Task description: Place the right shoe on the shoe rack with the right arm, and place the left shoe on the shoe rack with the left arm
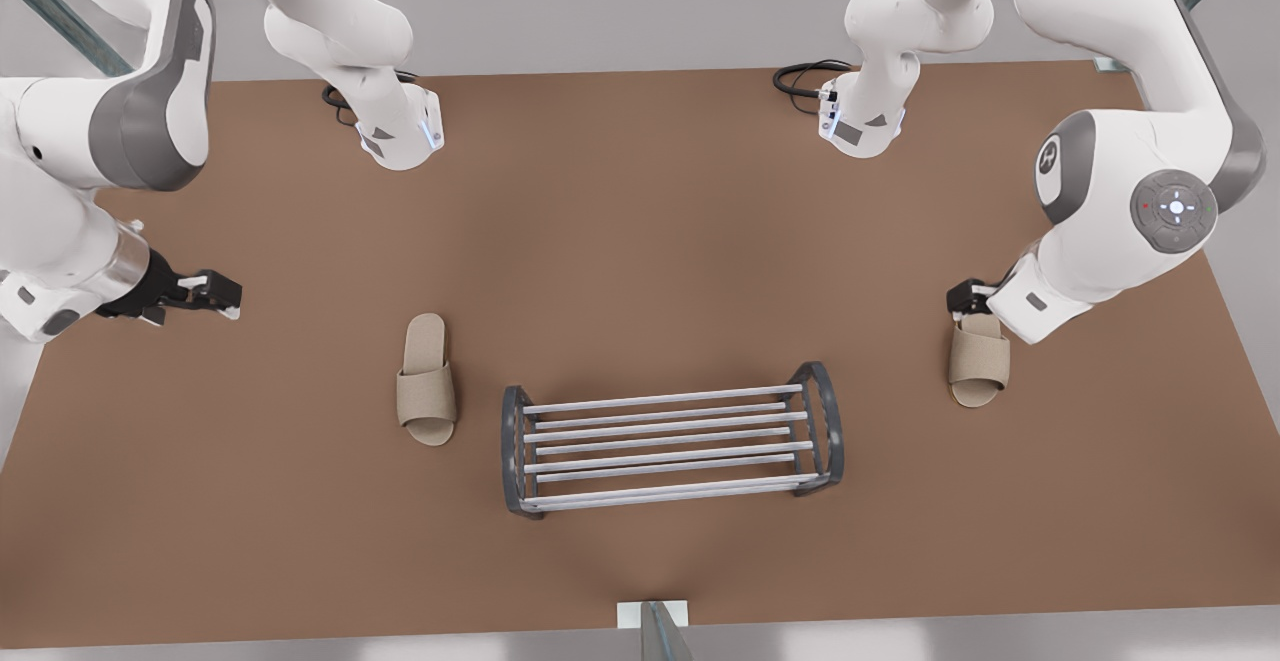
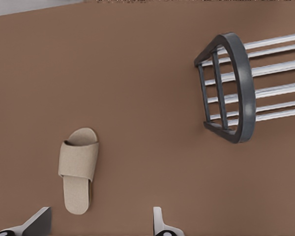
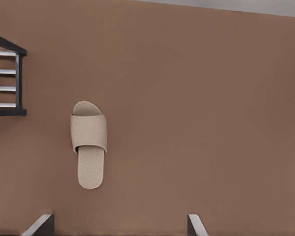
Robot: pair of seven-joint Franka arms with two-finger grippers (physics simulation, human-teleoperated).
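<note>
The shoe rack (image 1: 662, 401), silver bars between dark arched ends, stands at the table's middle front with nothing on it. The left shoe (image 1: 980, 366), a beige slipper, lies flat at the front view's right. My left gripper (image 1: 963, 301) hovers open just over its heel. In the left wrist view the slipper (image 2: 78, 169) lies near one of the spread fingers (image 2: 39, 221), with a rack end (image 2: 241, 88) farther off. The right shoe (image 1: 428, 386) lies left of the rack. My right gripper (image 1: 228, 298) is open, well to its left, apart from it. In the right wrist view, slipper (image 3: 90, 142) and rack corner (image 3: 18, 83) show.
The brown table (image 1: 640, 241) is bare between the rack and the two arm bases (image 1: 400, 136) (image 1: 860, 121) at the back. Black cables (image 1: 800, 76) lie by the bases. A small grey post (image 1: 655, 626) stands at the front edge.
</note>
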